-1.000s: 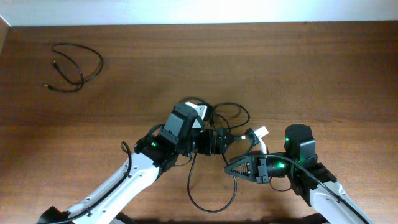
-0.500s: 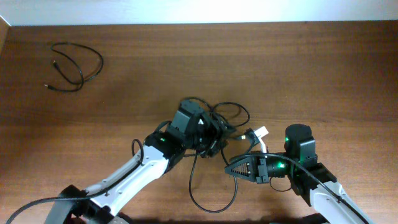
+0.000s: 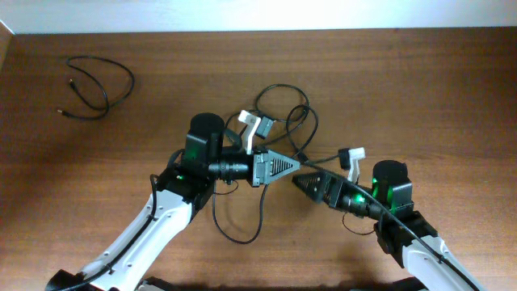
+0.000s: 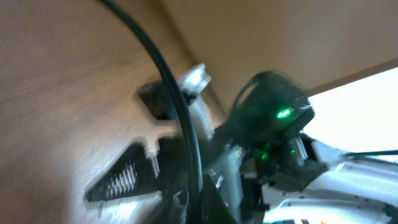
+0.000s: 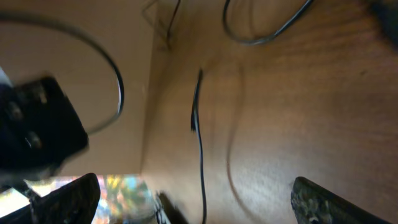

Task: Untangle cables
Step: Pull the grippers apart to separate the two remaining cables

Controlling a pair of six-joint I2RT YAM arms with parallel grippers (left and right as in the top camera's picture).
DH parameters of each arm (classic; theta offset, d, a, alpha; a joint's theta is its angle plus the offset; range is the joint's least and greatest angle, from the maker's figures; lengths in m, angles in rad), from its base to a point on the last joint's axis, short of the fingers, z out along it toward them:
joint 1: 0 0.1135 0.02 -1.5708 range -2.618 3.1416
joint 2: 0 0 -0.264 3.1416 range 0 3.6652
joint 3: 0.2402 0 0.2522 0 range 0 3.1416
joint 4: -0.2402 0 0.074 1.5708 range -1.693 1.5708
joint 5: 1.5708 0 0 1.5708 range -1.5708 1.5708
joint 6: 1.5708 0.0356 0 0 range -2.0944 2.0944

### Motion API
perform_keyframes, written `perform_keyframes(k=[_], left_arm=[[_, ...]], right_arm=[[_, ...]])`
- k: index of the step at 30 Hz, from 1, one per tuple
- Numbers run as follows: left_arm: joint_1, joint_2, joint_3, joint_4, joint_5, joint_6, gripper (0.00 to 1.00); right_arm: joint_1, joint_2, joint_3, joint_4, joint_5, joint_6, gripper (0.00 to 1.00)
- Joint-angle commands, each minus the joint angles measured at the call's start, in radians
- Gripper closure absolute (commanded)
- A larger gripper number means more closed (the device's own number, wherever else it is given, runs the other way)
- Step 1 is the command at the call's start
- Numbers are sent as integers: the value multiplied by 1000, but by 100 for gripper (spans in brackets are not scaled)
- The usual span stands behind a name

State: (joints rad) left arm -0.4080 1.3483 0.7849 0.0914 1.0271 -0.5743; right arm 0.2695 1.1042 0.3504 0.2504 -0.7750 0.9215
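A tangle of thin black cables [image 3: 284, 121] lies at the table's centre, and one loop [image 3: 242, 220] trails toward the near edge. My left gripper [image 3: 296, 168] points right and is shut on a cable [image 4: 177, 106], which runs down into its dark jaws [image 4: 200, 208]. Tip to tip with it, my right gripper [image 3: 305, 183] stands open. In the right wrist view its fingers [image 5: 68, 199] are wide apart and a cable [image 5: 199, 134] passes loosely through the right gripper [image 5: 202, 208]. A separate cable [image 3: 98, 85] lies coiled at the far left.
The two grippers nearly touch at mid-table. The right arm's wrist [image 3: 389, 187] with its green light sits just behind its gripper. The table's far edge meets a white wall [image 3: 258, 12]. Bare wood lies to the right [image 3: 436, 97].
My left gripper swung to point right and shut on a cable. The right gripper opened and let go. The tangle shifted toward the far side and spread out.
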Motion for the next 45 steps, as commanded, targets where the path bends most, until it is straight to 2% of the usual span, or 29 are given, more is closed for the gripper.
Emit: perform_keyframes(k=[1, 4, 6, 8, 9, 10, 12, 14, 17, 18, 19, 20, 21, 24, 26, 28, 29, 30, 31, 32, 34, 35, 36, 38, 39, 40, 41, 43, 45], left_arm=[[8, -17, 1, -23, -3, 83, 100], [72, -106, 9, -23, -2, 71, 100], [123, -269, 10, -70, -43, 76, 100], [163, -409, 10, -299, -401, 79, 100], [162, -468, 10, -474, -685, 79, 99], [162, -498, 10, -615, -877, 75, 100], [162, -482, 6, -821, -1109, 35, 100], [162, -410, 1, -880, -1133, 29, 100], [162, -242, 1, -887, -1132, 24, 100], [162, -182, 1, -862, -1073, 22, 100], [162, -147, 1, -777, -923, 141, 100], [161, -134, 2, -628, -710, 289, 100], [161, -139, 19, -449, -574, 311, 100], [159, -146, 187, -106, -284, 322, 100], [161, -158, 194, -147, -290, 330, 100], [160, -158, 194, -316, -366, 356, 100], [160, -163, 194, -185, -58, 524, 100], [160, -166, 194, -37, 72, 542, 100], [160, -166, 194, 153, 71, 537, 100], [160, -166, 194, 253, 32, 537, 100], [160, -166, 194, 597, -100, 537, 100], [160, -166, 194, 636, -116, 537, 100], [160, -166, 194, 613, -110, 537, 100], [161, -166, 194, 375, -77, 538, 100], [160, -166, 194, 208, -124, 538, 100], [160, -166, 194, -34, -263, 537, 100], [160, -165, 194, -196, -399, 537, 100], [160, -165, 194, -418, -603, 537, 100], [160, -165, 194, -584, -726, 505, 100]], right_arm=[[3, -2, 8, 76, 107, 80, 2], [-19, -2, 8, -26, 171, 17, 1], [-35, -2, 8, -251, 343, 18, 1], [-35, -2, 8, -347, 404, 18, 1], [-35, -2, 8, -409, 429, 18, 1], [-35, -2, 8, -455, 447, 18, 1], [-35, -2, 8, -543, 475, 18, 1], [-35, -2, 8, -584, 476, 18, 1], [-35, -2, 8, -644, 478, 17, 2], [-35, -2, 8, -647, 515, 18, 1], [-35, -2, 8, -647, 555, 18, 2], [-35, -2, 8, -648, 578, 18, 1], [-35, -2, 8, -647, 578, 18, 2], [-35, -2, 8, -647, 578, 18, 2], [-35, -2, 8, -647, 590, 18, 2], [-35, -2, 8, -647, 623, 18, 2], [-35, -2, 8, -643, 623, 18, 1], [-35, -2, 8, -644, 627, 18, 2], [-35, -2, 8, -644, 630, 18, 1], [-35, -2, 8, -644, 630, 18, 1], [-35, -2, 8, -644, 630, 18, 1], [-35, -2, 8, -644, 630, 18, 2], [-35, -2, 8, -644, 630, 18, 1], [-35, -2, 8, -644, 630, 18, 2], [-35, -2, 8, -644, 630, 18, 2], [-35, -2, 8, -644, 630, 18, 2], [-35, -2, 8, -643, 631, 18, 2], [-35, -2, 8, -638, 631, 18, 1], [-35, -2, 8, -636, 655, 18, 1]])
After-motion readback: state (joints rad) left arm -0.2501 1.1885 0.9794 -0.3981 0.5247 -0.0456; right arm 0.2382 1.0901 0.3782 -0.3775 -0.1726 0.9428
